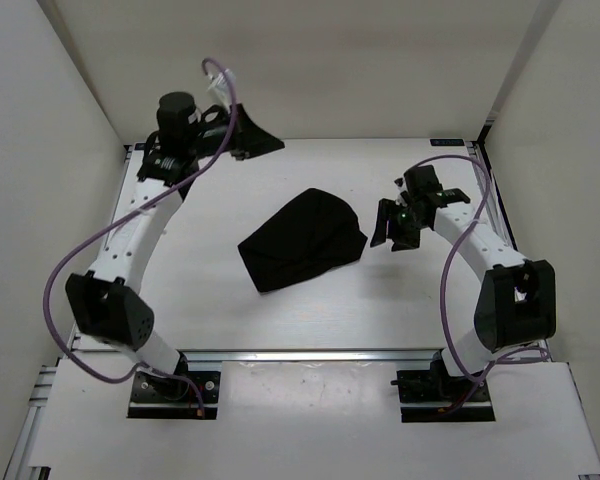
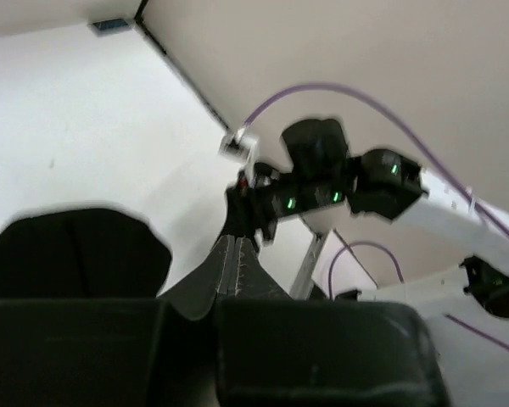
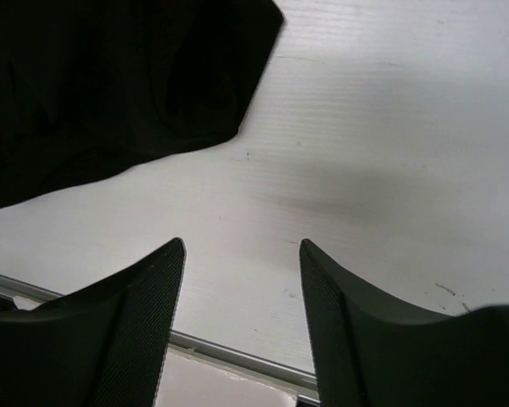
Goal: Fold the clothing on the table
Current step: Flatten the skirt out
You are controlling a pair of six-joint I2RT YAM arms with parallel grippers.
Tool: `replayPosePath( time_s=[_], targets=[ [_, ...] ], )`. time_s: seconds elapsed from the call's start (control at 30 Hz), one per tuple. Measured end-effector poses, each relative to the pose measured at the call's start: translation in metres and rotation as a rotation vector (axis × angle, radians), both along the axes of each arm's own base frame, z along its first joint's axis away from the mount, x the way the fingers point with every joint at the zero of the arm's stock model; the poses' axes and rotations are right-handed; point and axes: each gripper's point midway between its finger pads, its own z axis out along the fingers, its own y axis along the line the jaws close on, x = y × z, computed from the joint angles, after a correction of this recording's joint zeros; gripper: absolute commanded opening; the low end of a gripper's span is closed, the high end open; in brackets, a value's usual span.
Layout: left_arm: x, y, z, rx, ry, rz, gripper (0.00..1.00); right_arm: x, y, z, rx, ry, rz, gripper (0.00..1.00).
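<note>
Seemingly folded already, the black clothing (image 1: 302, 240) lies bundled mid-tabletop (image 1: 400, 300), so the left claw (image 1: 265, 140) hangs pinched together, empty, near the far edge, while the right claw (image 3: 241, 246) hovers apart, empty, beside the bundle.

The plain black garment (image 1: 302, 240) lies in a compact, lumpy heap. It rests near the middle of the flat white table (image 1: 380, 310).

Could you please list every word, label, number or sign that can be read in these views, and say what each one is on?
No text can be read in any view.
Small blue tag at the far edge of the table: too small and blurred to read.
The clothing: plain black, no print or label visible.
</note>
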Motion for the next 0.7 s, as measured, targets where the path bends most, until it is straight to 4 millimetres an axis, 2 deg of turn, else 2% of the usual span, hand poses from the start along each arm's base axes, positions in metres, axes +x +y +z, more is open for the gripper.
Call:
replayPosePath(
  time_s=[0.03, 0.07, 0.1, 0.13, 0.23, 0.3, 0.33, 0.4, 0.47, 0.53, 0.57, 0.6, 0.63, 0.67, 0.7],
  targets=[
    [-0.005, 0.010, -0.007, -0.012, 0.018, 0.012, 0.04, -0.001, -0.002, -0.001, 0.006, 0.006, -0.012, 0.76],
    [-0.009, 0.019, -0.019, -0.022, 0.049, 0.022, 0.11, -0.002, -0.005, -0.002, 0.012, 0.012, -0.024, 0.79],
    [-0.014, 0.024, -0.039, -0.022, 0.087, 0.031, 0.10, -0.002, -0.007, -0.003, 0.019, 0.014, -0.032, 0.81],
    [-0.019, 0.026, -0.061, -0.017, 0.137, 0.037, 0.11, 0.000, -0.008, -0.003, 0.029, 0.011, -0.037, 0.83],
    [-0.027, 0.031, -0.154, 0.036, 0.357, 0.078, 0.11, 0.011, -0.007, 0.001, 0.058, -0.006, -0.039, 0.84],
    [-0.033, 0.035, -0.214, 0.087, 0.508, 0.114, 0.12, 0.031, 0.002, 0.005, 0.073, -0.030, -0.013, 0.84],
    [-0.036, 0.037, -0.234, 0.102, 0.561, 0.128, 0.12, 0.046, 0.009, 0.008, 0.087, -0.053, 0.005, 0.82],
    [-0.043, 0.042, -0.262, 0.118, 0.640, 0.153, 0.12, 0.071, 0.026, 0.008, 0.124, -0.081, 0.044, 0.78],
    [-0.044, 0.044, -0.267, 0.120, 0.658, 0.166, 0.11, 0.093, 0.043, 0.002, 0.166, -0.100, 0.083, 0.71],
    [-0.039, 0.045, -0.264, 0.121, 0.631, 0.175, 0.12, 0.103, 0.059, -0.013, 0.204, -0.078, 0.118, 0.61],
    [-0.037, 0.045, -0.262, 0.123, 0.619, 0.178, 0.12, 0.105, 0.065, -0.020, 0.216, -0.058, 0.127, 0.50],
    [-0.035, 0.045, -0.260, 0.124, 0.610, 0.181, 0.11, 0.106, 0.072, -0.029, 0.226, -0.034, 0.144, 0.25],
    [-0.034, 0.046, -0.259, 0.124, 0.602, 0.183, 0.11, 0.108, 0.078, -0.037, 0.232, -0.012, 0.160, 0.09],
    [-0.033, 0.047, -0.258, 0.123, 0.596, 0.187, 0.12, 0.108, 0.085, -0.043, 0.236, 0.014, 0.169, 0.00],
    [-0.032, 0.047, -0.257, 0.122, 0.593, 0.189, 0.12, 0.108, 0.091, -0.047, 0.236, 0.032, 0.183, 0.00]
  ],
)
